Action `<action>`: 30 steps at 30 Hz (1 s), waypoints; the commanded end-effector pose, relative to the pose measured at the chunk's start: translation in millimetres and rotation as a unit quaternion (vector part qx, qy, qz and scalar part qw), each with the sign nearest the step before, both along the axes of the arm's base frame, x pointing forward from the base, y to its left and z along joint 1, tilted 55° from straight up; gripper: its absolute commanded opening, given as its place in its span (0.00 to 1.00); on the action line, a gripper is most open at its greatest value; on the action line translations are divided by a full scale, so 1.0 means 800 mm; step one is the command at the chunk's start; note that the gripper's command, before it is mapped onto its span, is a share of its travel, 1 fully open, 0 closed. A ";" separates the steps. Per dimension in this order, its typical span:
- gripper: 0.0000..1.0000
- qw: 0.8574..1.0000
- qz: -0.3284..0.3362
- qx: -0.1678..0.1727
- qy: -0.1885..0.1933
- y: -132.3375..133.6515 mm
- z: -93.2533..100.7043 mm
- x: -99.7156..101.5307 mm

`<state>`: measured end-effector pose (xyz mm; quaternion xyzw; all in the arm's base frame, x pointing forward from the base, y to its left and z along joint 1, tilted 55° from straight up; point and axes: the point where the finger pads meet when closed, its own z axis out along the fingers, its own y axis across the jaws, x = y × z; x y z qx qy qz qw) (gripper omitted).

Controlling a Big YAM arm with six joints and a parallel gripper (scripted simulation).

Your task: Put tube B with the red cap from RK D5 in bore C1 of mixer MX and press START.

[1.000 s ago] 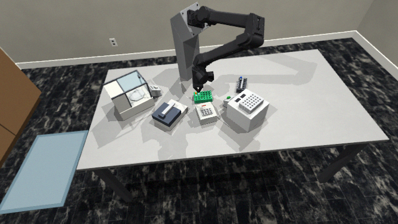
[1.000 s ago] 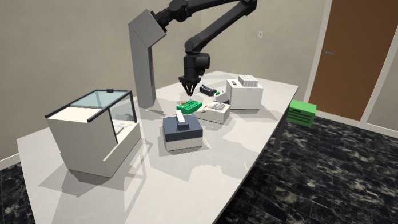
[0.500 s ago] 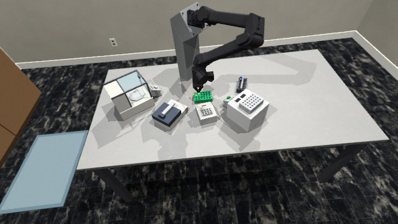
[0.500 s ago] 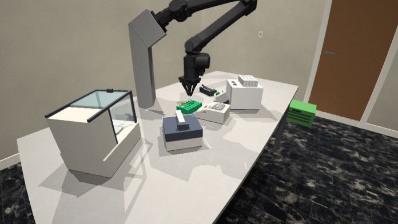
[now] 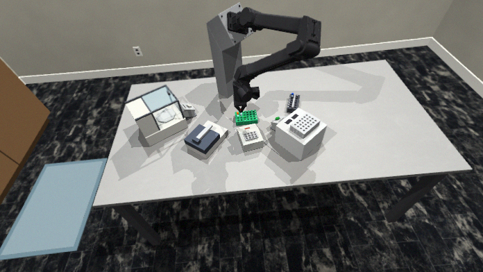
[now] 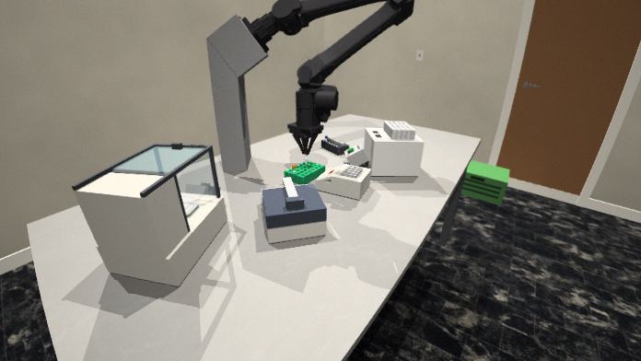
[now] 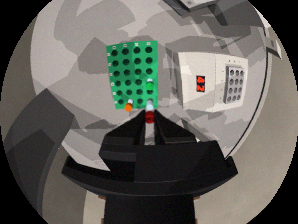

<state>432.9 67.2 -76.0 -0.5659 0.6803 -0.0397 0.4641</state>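
My gripper [image 5: 239,108] hangs point-down over the right-hand end of the green tube rack RK [image 5: 246,117]. It is shut on tube B [image 7: 150,117], whose red cap shows between the fingertips in the wrist view. The tube hangs clear above the rack [image 6: 304,171], its pale body showing below the fingers [image 6: 305,154]. The mixer MX [image 5: 300,132] is the large white box with a raised block of bores on top. No lamp shows lit on its top.
An orange-capped tube [image 7: 128,106] stands in the rack next to my fingers. The dry block [image 5: 250,136] is just behind the rack, the magnet block [image 5: 293,102] with a blue-capped tube beside the mixer. The spectrophotometer [image 5: 205,137] and glass-walled balance [image 5: 156,114] stand further along.
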 end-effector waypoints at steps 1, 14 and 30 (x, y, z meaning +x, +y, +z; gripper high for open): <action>0.09 1.000 -0.007 -0.002 0.016 -0.011 -0.005 -0.026; 0.09 1.000 -0.004 -0.002 0.012 -0.013 0.001 -0.027; 0.09 1.000 -0.004 -0.001 0.011 -0.025 0.017 -0.046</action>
